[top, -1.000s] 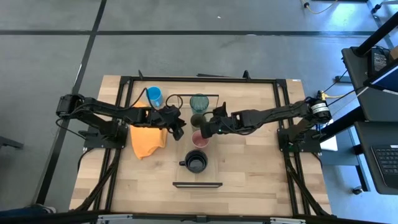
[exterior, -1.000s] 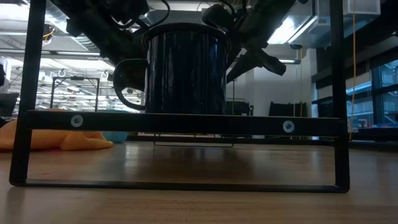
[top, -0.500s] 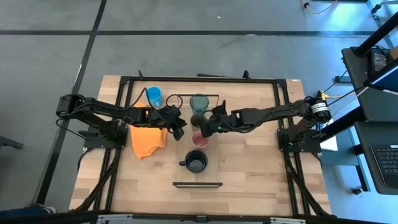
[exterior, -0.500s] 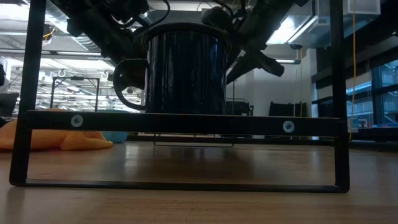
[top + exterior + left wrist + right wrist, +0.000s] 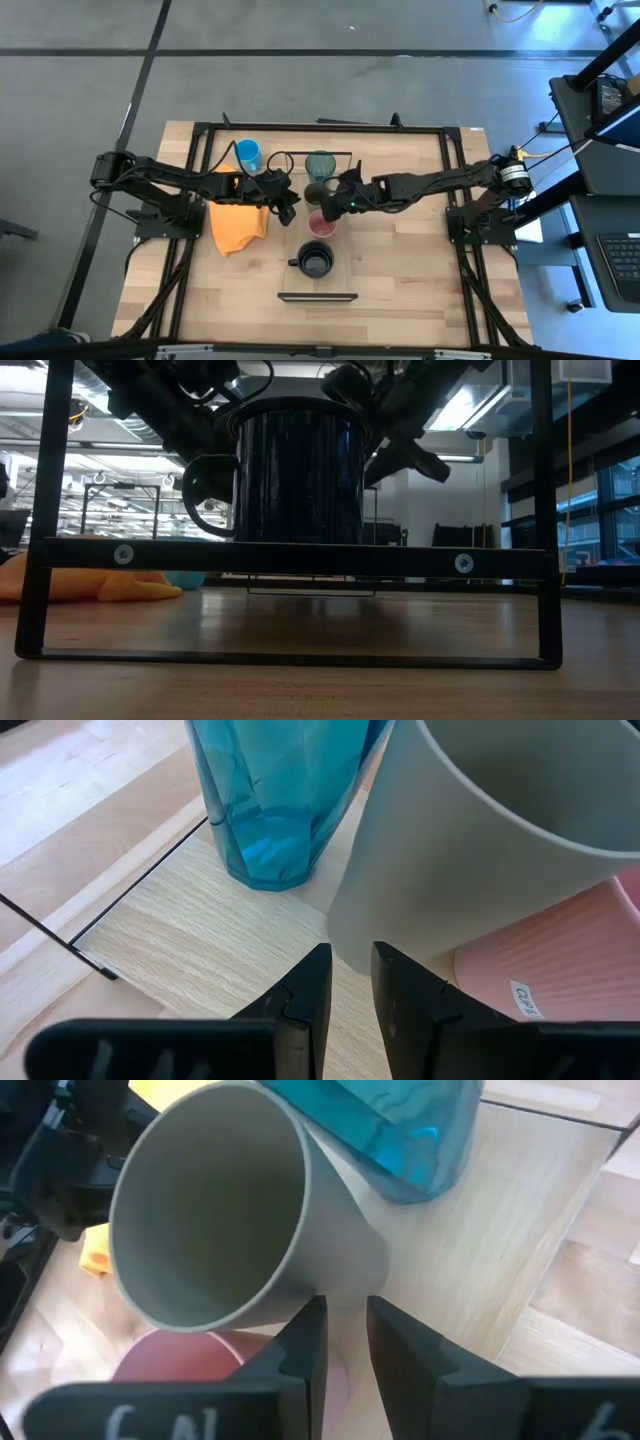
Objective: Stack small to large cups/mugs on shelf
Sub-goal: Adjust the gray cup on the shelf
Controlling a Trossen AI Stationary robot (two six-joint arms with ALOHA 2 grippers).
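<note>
The shelf (image 5: pixel 336 246) runs from the far side to the near side at mid table. On it stand the teal tumbler (image 5: pixel 320 163), the olive-green cup (image 5: pixel 318 191), the pink cup (image 5: pixel 320 224) and the black mug (image 5: pixel 315 262). The bright blue mug (image 5: pixel 248 153) stands on the table at the far left. My left gripper (image 5: pixel 290 209) is just left of the olive-green cup (image 5: pixel 470 830) and my right gripper (image 5: pixel 334 206) just right of it (image 5: pixel 230 1210). Both are empty, their fingers nearly together, and their tips are by the cup's lower wall. My left gripper has its fingertips (image 5: pixel 318 960) close to the olive-green cup's lower wall (image 5: pixel 345 935); I cannot tell whether they touch it. My right gripper has its fingertips (image 5: pixel 312 1312) close to the cup's side; I cannot tell whether they touch it.
An orange cloth (image 5: pixel 238 226) lies on the table left of the shelf, under my left arm. The shelf's black end frame (image 5: pixel 300 555) crosses the low view in front of the black mug (image 5: pixel 300 470). Bare tabletop lies right of the shelf (image 5: pixel 410 270).
My right gripper has drawn back a little toward the table's right and far edges, staying beside the olive-green cup. The cups and my left gripper have kept still.
</note>
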